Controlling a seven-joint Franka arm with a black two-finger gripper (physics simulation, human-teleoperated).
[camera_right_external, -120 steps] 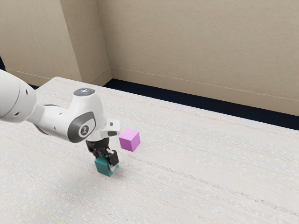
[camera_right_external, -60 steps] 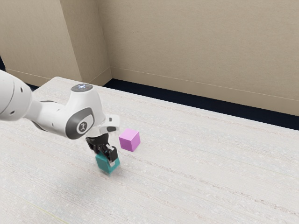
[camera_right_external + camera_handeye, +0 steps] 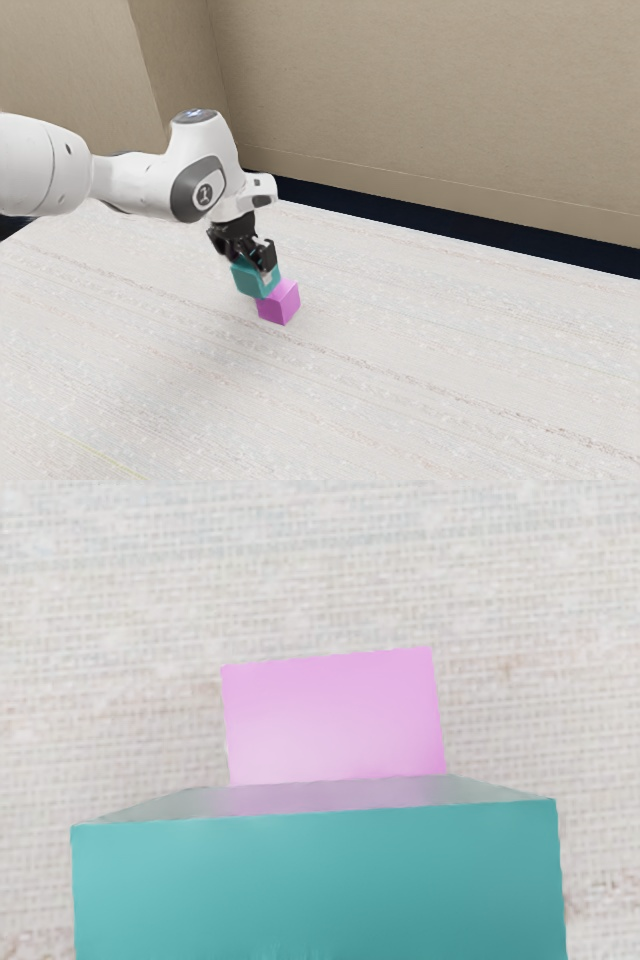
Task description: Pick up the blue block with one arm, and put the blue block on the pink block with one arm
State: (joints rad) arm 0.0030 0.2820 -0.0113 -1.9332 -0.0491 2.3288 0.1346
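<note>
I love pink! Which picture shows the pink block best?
The wrist view: the pink block looks big there, one edge hidden behind the blue block. The exterior view shows it small on the table, close by the held blue block.

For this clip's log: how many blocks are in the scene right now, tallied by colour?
blue block (renders teal), held in the gripper: 1
pink block: 1
Total: 2 blocks
</note>
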